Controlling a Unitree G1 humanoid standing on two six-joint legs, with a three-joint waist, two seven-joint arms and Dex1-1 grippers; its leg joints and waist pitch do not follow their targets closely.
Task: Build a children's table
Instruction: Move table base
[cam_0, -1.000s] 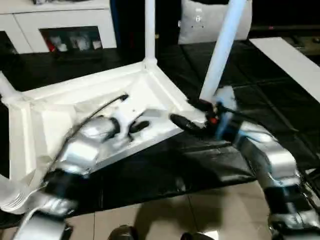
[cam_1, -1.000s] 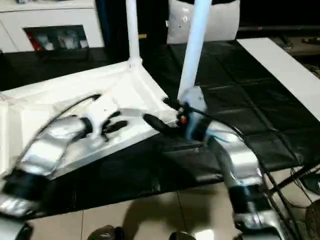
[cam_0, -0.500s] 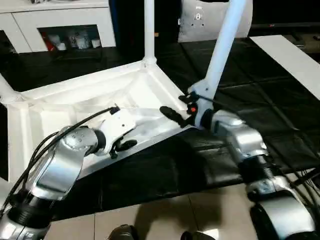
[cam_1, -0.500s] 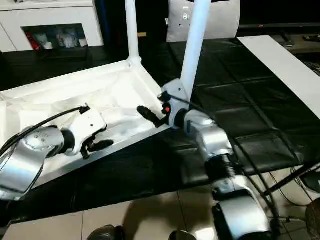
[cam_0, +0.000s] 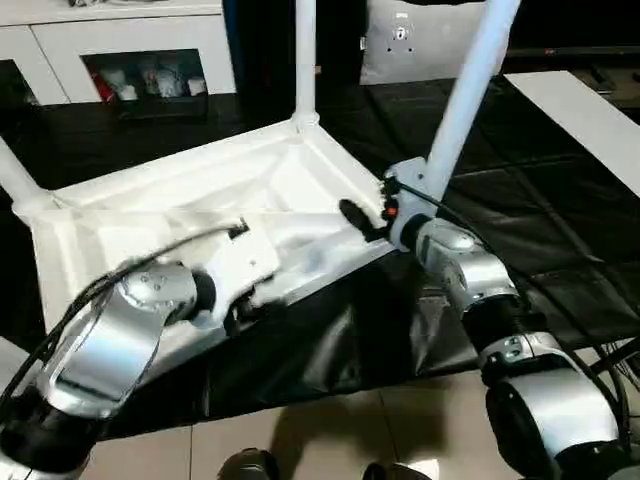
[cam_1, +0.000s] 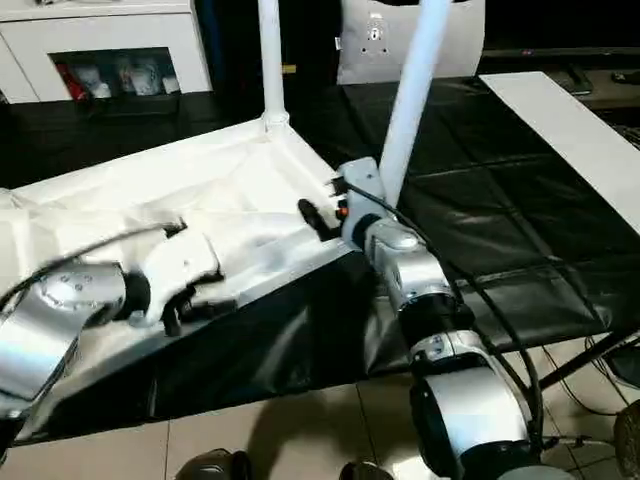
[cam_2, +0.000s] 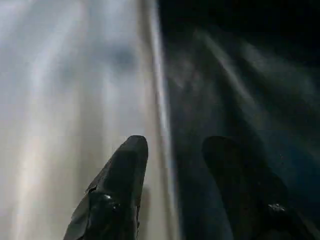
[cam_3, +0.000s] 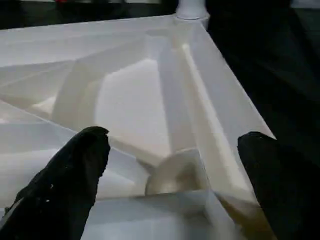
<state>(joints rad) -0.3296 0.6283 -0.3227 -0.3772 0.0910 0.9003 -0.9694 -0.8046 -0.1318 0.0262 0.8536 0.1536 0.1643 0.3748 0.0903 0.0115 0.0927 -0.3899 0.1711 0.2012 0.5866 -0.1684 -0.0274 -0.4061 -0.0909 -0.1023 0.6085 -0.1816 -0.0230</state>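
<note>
The white children's table (cam_0: 150, 200) lies upside down on a black mat, ribbed underside up. A leg stands at the far corner (cam_0: 305, 50), a second at the right corner (cam_0: 465, 100) leans right, and a third rises at the left edge (cam_0: 15, 175). My left gripper (cam_0: 245, 308) is at the table's near rim; in the left wrist view it (cam_2: 200, 165) is open, one finger over the white plastic and one over the black mat. My right gripper (cam_0: 360, 218) is open beside the base of the right leg, its fingers (cam_3: 75, 175) spread over the ribbed underside and side rim.
A white cabinet (cam_0: 120, 50) with dark glass compartments stands at the back left. A long white panel (cam_0: 590, 120) lies on the black mat (cam_0: 520, 180) at the right. A pale cushion-like object (cam_0: 410, 40) sits behind. Tiled floor (cam_0: 330, 430) lies below the near edge.
My left gripper has moved from over the underside down to the near rim. The right gripper has moved back and the leaning leg has shifted a little right. The black mat now bulges under the near edge.
</note>
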